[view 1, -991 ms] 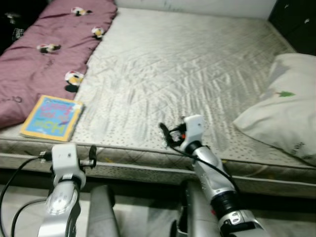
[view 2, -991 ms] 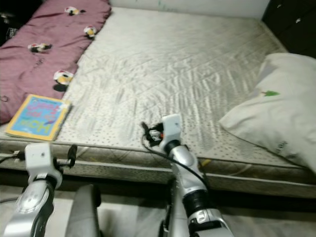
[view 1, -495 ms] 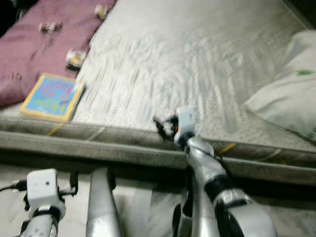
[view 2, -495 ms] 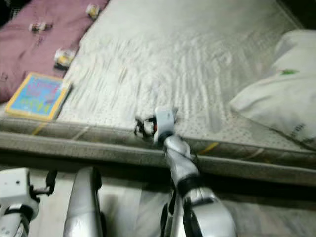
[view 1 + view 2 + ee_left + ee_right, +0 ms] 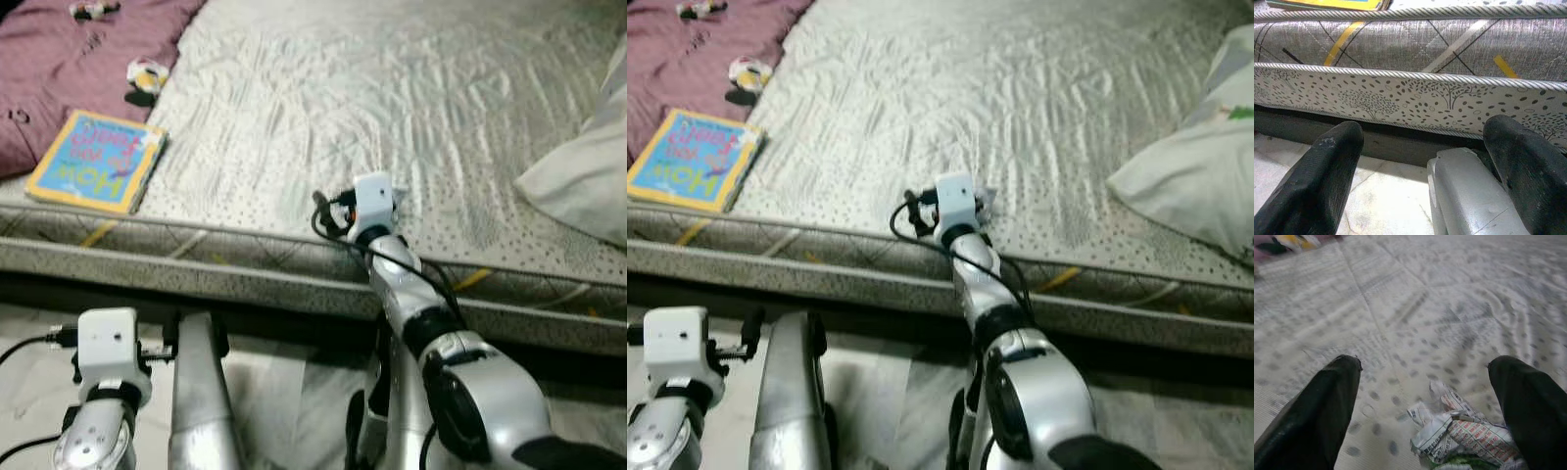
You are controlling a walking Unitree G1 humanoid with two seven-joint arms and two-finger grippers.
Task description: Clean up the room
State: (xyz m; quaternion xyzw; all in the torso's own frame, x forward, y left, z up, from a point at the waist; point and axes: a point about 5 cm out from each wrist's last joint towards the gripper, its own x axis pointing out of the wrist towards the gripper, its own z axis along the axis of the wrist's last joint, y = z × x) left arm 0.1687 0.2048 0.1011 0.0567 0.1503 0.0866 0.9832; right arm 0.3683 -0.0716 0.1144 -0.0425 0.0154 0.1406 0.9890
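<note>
Two wide-spread fingers of the right gripper [image 5: 1425, 396] frame a crumpled wrapper [image 5: 1464, 435] near the mattress [image 5: 392, 117] front edge, at six o'clock, so pickup seems underway: advance, then close; the left gripper [image 5: 1420, 166], also open, idles low.

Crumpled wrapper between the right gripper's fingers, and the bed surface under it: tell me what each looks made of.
The crumpled wrapper looks like thin printed paper or foil: sharp creases, small red and black print, a green patch; which one, the blur leaves open. The bed surface looks like woven quilted fabric, matte, with a dotted print, stitched lines and soft wrinkles.
</note>
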